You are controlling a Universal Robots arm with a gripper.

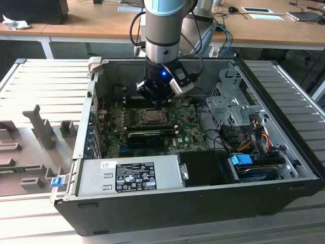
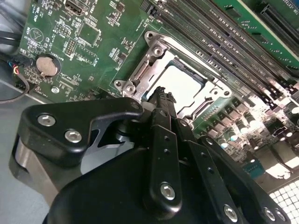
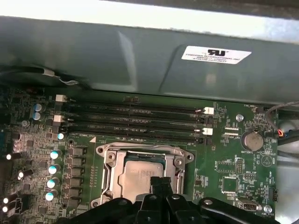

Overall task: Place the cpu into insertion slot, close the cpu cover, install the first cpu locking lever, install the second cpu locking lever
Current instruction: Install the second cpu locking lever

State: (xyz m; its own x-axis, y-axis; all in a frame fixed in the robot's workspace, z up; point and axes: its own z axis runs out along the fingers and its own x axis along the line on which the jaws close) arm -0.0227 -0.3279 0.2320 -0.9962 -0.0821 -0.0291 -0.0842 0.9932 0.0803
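- In both wrist views the gripper (image 2: 161, 93) (image 3: 159, 181) covers the near part of the cpu (image 2: 180, 81) (image 3: 140, 170).
- In the exterior view the arm hides the insertion slot's (image 1: 151, 117) far edge.
- The cpu cover (image 3: 114, 165) runs behind the jaws at the frame's lower centre in the first wrist view.
- Locking levers are visible in both wrist views.
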